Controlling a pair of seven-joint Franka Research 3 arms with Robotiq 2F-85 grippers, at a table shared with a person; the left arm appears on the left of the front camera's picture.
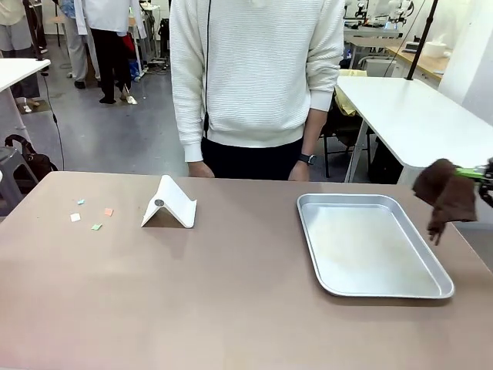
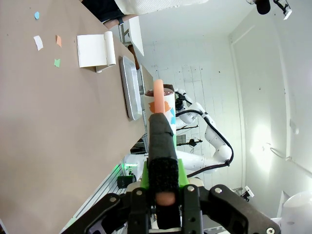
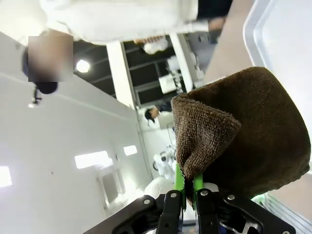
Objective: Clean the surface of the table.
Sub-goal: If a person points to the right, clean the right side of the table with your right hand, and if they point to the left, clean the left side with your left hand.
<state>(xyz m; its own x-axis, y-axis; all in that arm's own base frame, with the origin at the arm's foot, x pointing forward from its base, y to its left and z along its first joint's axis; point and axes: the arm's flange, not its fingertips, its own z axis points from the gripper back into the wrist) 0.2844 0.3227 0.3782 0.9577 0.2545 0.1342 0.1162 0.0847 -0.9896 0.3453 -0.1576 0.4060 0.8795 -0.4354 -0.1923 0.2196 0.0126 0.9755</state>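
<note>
Table (image 1: pixel 231 308), metal tray (image 1: pixel 370 247) upon it — brown cloth (image 1: pixel 445 193) beside

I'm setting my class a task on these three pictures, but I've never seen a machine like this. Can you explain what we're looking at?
It is a robot with two arms at a brown table. The wide picture looks across it at a person; the other two come from cameras on the wrists. On the table lie paper scraps, a white folded stand and a metal tray. The right pincer grips a brown cloth; the left pincer grips a black stick with a pink tip.
</note>
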